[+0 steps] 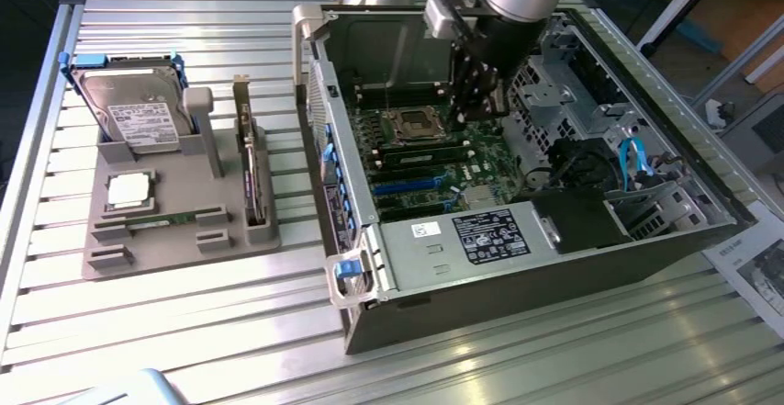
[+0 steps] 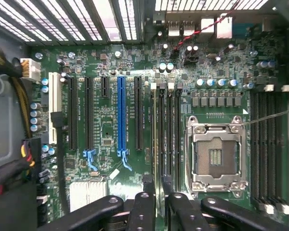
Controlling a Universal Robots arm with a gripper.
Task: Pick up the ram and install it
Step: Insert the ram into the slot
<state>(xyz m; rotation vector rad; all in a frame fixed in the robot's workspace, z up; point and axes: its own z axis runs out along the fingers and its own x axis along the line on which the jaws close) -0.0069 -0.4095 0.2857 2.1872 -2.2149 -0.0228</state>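
My gripper [image 1: 478, 109] [image 2: 158, 182] hangs inside the open case [image 1: 539, 299], fingers part open at the ram [image 2: 159, 144], a thin green stick standing edge-on in a memory slot [image 2: 169, 134] beside the CPU socket [image 1: 410, 128]. In the exterior view, I sit at the socket's two o'clock.

A drive [image 1: 138, 111], chip [image 1: 128, 189] and card [image 1: 252, 175] sat in a grey tray [image 1: 184, 240] at the exterior view's left; the open case [image 1: 515, 249] lay right of it, motherboard [image 2: 106, 139] exposed.

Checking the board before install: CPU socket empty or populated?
Empty. The CPU socket shows bare contacts inside its metal frame; no chip seated.
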